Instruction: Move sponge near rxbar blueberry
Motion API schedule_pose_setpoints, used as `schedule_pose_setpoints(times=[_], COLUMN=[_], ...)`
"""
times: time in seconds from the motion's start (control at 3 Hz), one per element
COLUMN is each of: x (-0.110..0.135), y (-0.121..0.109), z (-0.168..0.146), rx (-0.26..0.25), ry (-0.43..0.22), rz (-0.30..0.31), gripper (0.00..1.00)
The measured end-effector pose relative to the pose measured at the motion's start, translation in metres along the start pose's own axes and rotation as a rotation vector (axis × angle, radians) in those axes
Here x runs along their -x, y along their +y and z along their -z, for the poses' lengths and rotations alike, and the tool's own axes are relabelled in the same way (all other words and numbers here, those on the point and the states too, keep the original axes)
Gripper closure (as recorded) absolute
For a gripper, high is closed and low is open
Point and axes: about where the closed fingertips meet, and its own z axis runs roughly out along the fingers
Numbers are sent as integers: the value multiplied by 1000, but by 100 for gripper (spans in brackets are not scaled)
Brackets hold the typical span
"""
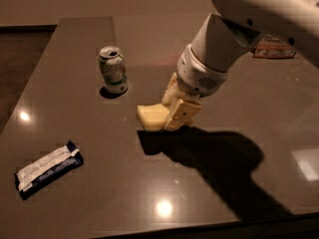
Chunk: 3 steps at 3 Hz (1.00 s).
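The pale yellow sponge is near the middle of the dark table, held up clear of its surface. My gripper comes down from the upper right on the white arm and is shut on the sponge's right end; the sponge sticks out to the left of the cream fingers. The rxbar blueberry, dark wrapper with a white label, lies flat at the front left, well apart from the sponge.
A green-and-white soda can stands upright behind and left of the sponge. A snack packet lies at the far right, partly behind the arm. The table's front edge runs along the bottom.
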Motion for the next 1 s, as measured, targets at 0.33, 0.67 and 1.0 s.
schedule_pose_setpoints(times=[0.33,0.67,1.0], x=[39,69,95], y=[25,52,73], z=[2,-9,-23], rx=[22,42,44], ry=[-65,-111,-147], rz=[71,126,175], gripper=[100,100,100])
